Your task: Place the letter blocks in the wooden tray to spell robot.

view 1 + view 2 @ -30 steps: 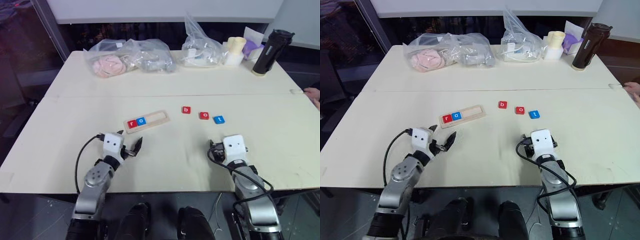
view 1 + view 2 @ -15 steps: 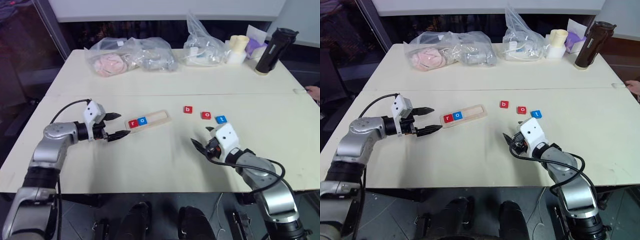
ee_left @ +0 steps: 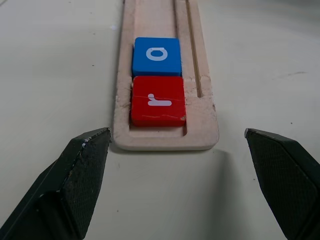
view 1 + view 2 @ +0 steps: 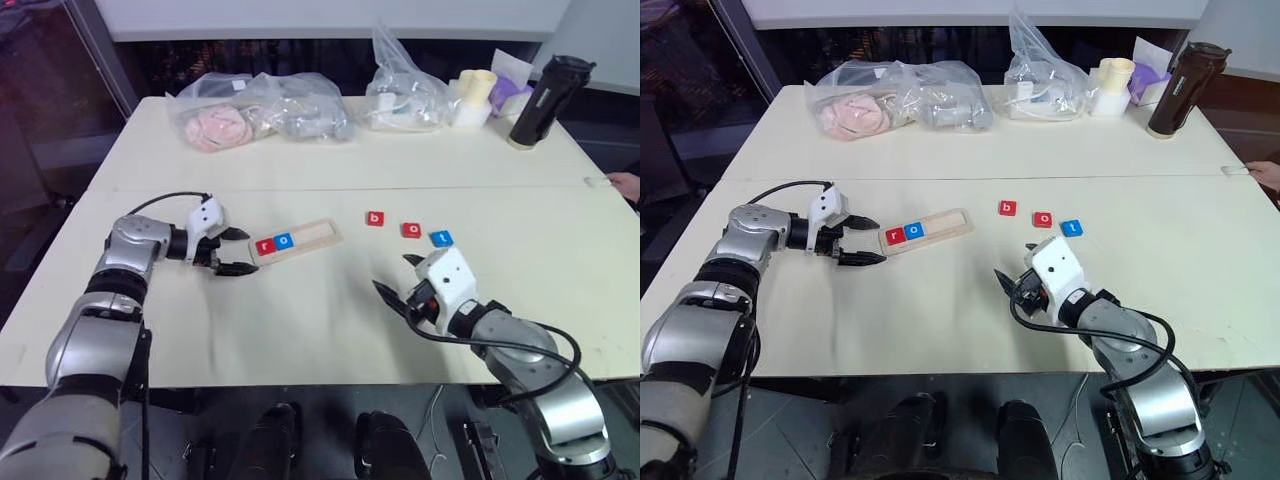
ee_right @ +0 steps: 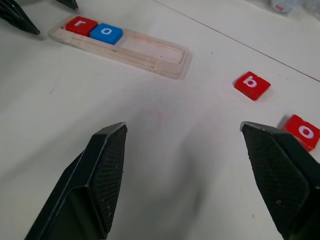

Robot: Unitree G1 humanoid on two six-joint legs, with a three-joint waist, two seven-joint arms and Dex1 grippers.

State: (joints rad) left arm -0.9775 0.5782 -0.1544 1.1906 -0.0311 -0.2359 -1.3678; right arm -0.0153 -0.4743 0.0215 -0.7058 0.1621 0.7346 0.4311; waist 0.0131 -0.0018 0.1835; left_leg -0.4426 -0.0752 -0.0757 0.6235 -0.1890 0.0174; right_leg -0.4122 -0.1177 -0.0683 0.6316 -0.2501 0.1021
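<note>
Two pale cream tabletops (image 4: 330, 330) butt together along a seam, and along the far edge sit clear plastic bags (image 4: 262, 110) of soft stuff, a second crumpled clear bag (image 4: 405, 95), a cream cup (image 4: 470, 98) and a tall black flask (image 4: 545, 102). The long pale wooden tray (image 4: 293, 242) lies at a slant left of centre, with the red r block (image 3: 158, 100) at its near end and the blue o block (image 3: 156, 55) touching it; the rest of the groove is bare. The left gripper (image 4: 240, 251) hovers just beside that near end, black fingers spread wide, holding nothing. The right gripper (image 4: 398, 280) hangs above bare table near the front, jaws also apart and empty. Right of the tray, apart from one another, lie the red b block (image 4: 375, 218), the red o block (image 4: 411, 230) and the blue t block (image 4: 440, 238).
</note>
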